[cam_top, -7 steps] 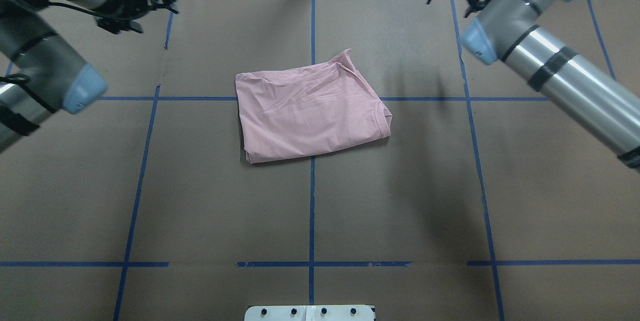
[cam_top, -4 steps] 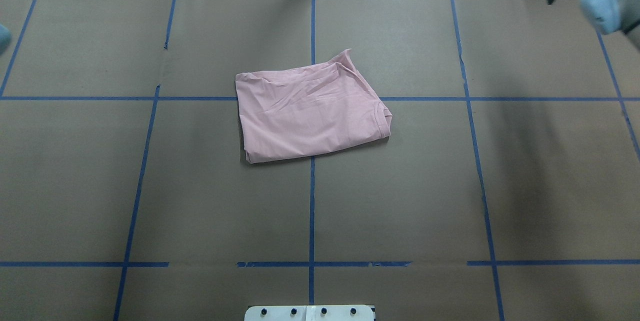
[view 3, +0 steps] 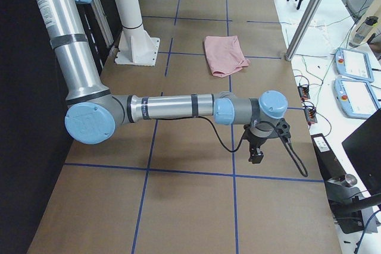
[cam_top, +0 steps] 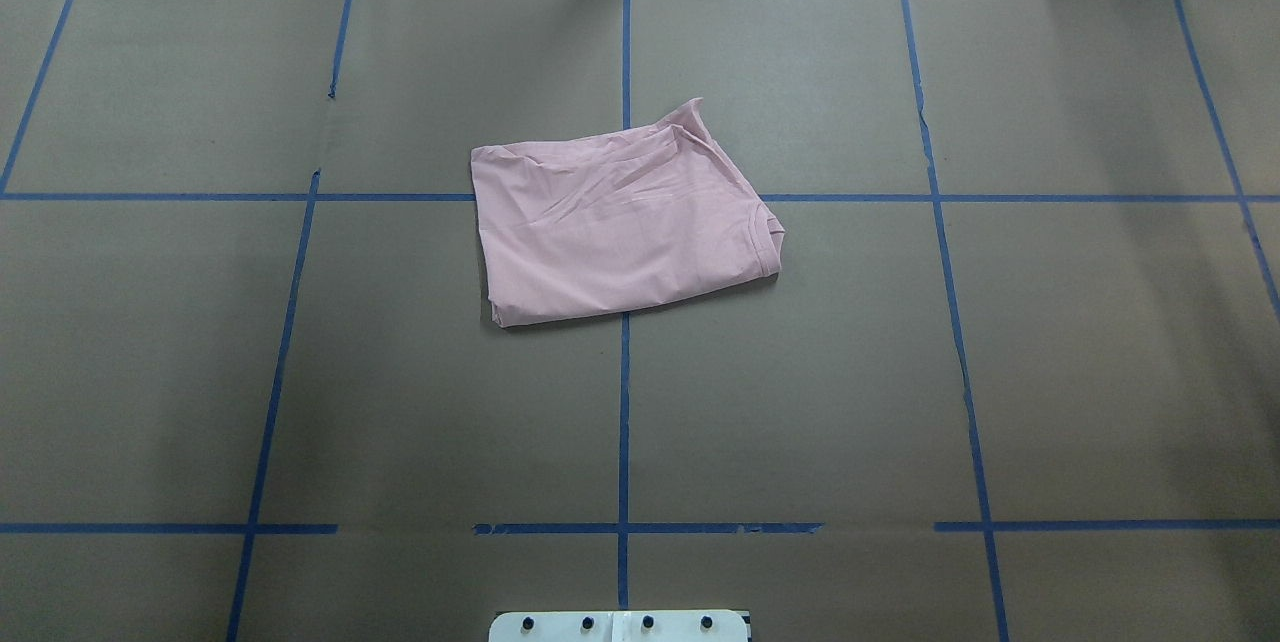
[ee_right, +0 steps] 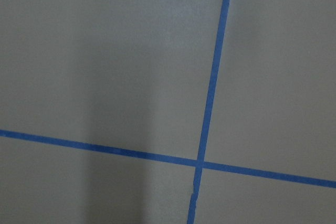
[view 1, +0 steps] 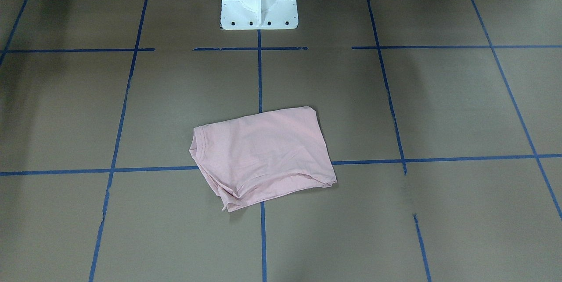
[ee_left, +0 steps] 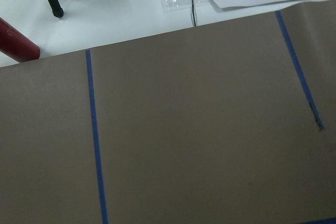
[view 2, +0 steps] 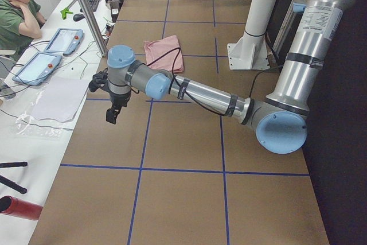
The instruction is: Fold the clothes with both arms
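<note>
T-shirt (view 1: 263, 157), pale pink, lies folded in a creased rectangle mid-table (view 1: 439, 97), ribbed collar at one edge. Overhead, it straddles crossing blue tape (cam_top: 625, 422). From the left end, the left arm (view 2: 200, 93) stretches low, its left gripper (view 2: 112, 113) pointing down, well apart from the cloth; its opening I cannot tell. From the right end, the right arm (view 3: 169, 108) and right gripper (view 3: 256, 156) show likewise.

Matt cloth T-shirt (cam_top: 620, 227), matt paper-covered table (cam_top: 800, 402)

A robotics lab: robot arms (view 2: 206, 94), tape-gridded table (cam_top: 800, 402), teach pendants (view 3: 356, 63).
</note>
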You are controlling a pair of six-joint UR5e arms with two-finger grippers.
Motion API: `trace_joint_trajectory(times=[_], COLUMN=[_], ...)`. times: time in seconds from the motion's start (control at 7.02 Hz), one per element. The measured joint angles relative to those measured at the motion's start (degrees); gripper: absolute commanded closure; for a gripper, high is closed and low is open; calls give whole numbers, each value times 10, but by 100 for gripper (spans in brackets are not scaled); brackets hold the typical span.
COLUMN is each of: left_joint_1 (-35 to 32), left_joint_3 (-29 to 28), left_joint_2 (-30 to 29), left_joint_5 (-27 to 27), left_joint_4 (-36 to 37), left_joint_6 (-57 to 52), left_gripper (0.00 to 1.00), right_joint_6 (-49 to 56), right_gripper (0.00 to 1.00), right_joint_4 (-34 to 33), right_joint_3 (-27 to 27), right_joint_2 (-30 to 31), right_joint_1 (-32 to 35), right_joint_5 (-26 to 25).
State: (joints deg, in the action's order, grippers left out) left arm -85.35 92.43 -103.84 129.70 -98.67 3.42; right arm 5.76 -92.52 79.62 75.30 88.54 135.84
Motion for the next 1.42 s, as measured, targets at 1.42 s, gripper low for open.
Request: trace_joint_trajectory(times=[1.42], left_joint_1=[-20], left_joint_3=[-36], left_joint_2=[116], left_joint_5=[16], left_joint_4=[-9], left_joint_6=[-84], left_gripper=[0], right_joint_6=[-87], right_gripper=[0], right_joint_4=[10], right_joint_3=[107], right_joint_2=[121], right_joint_1=[35], right_joint_5=[15])
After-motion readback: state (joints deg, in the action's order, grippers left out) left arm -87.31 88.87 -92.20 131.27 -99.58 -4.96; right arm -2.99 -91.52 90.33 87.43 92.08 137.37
